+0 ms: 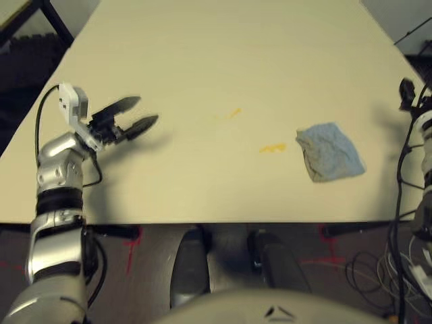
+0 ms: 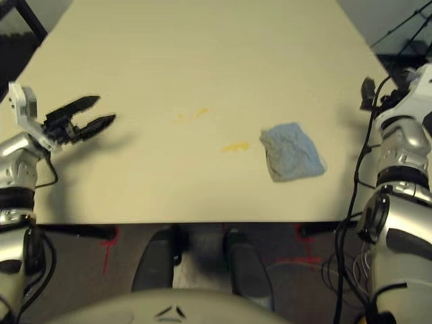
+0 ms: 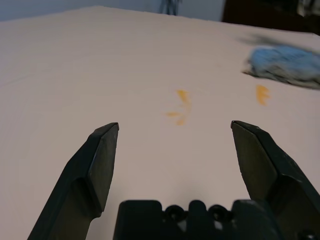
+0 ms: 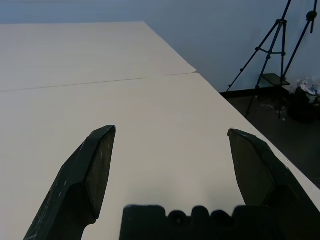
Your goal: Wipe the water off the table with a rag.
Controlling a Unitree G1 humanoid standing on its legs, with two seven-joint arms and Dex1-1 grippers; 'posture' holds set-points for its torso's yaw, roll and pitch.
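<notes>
The blue-grey rag [image 1: 329, 152] lies crumpled on the beige table [image 1: 202, 47], right of centre. One yellow-orange water smear [image 1: 273, 148] sits just left of the rag, a fainter smear [image 1: 231, 113] a bit further left and back. My left gripper [image 1: 147, 111] hovers open over the table's left part, pointing toward the smears, with nothing between its fingers. In the left wrist view the smears [image 3: 180, 97] lie beyond the open gripper [image 3: 173, 126], and the rag [image 3: 285, 65] is further off. My right gripper [image 4: 171, 131] stands open and empty by the table's right edge, right of the rag.
The table's front edge [image 1: 202, 221] runs close to my body. Cables [image 1: 405, 270] hang by the floor at the right. A seam [image 4: 100, 82] crosses the tabletop. A tripod [image 4: 280, 55] stands beyond the table's right side.
</notes>
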